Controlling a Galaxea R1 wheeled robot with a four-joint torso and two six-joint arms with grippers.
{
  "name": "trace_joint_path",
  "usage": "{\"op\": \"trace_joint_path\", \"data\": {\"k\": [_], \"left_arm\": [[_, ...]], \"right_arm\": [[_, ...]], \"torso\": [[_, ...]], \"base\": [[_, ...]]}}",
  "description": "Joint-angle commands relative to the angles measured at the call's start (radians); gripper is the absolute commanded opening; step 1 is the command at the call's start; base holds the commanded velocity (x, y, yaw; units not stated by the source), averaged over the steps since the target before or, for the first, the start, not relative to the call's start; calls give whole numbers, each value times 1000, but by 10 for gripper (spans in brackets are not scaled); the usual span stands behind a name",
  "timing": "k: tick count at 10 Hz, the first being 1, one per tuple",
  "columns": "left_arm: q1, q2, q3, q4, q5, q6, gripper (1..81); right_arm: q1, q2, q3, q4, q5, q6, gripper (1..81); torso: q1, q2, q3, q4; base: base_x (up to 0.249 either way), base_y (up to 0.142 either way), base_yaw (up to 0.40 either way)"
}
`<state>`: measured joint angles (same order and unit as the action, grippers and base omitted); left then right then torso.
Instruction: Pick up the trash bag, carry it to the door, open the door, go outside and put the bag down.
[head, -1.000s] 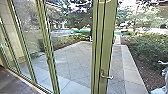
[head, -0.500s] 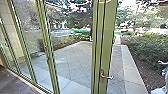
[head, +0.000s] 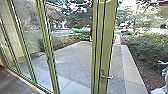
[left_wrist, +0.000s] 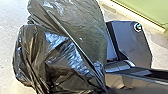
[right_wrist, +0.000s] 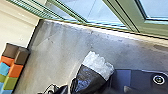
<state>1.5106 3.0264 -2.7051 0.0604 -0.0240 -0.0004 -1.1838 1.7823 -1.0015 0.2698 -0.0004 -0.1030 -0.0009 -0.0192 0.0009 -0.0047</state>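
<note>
Left tool (left_wrist: 107, 90) indistinct, trash bag (left_wrist: 62, 52) cropped

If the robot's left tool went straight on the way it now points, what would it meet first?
Probably the black trash bag, which shows large in the left wrist view; depth is unclear, so how near it is I cannot tell.
</note>
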Motion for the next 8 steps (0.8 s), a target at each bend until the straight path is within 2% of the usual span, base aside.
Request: {"op": "trace_joint_path", "data": {"k": [1, 3, 4, 6, 8], "left_arm": [[-57, 8, 1, -1, 52, 3, 10], [-57, 10, 1, -1, 52, 3, 10], [-57, 8, 1, -1, 52, 3, 10], [-59, 10, 1, -1, 50, 3, 10], [-59, 11, 1, -1, 52, 3, 10]], "right_arm": [[185, -111, 64, 84, -136, 6, 811], [265, -148, 77, 117, -197, 9, 811], [319, -160, 80, 124, -237, 32, 811], [438, -177, 77, 124, -330, 115, 811], [566, -179, 58, 95, -432, 236, 811]], "torso": [[1, 0, 0, 0], [1, 0, 0, 0], [1, 0, 0, 0], [1, 0, 0, 0], [1, 0, 0, 0]], "base": [[0, 0, 0], [0, 0, 0], [0, 0, 0], [0, 0, 0], [0, 0, 0]]}}
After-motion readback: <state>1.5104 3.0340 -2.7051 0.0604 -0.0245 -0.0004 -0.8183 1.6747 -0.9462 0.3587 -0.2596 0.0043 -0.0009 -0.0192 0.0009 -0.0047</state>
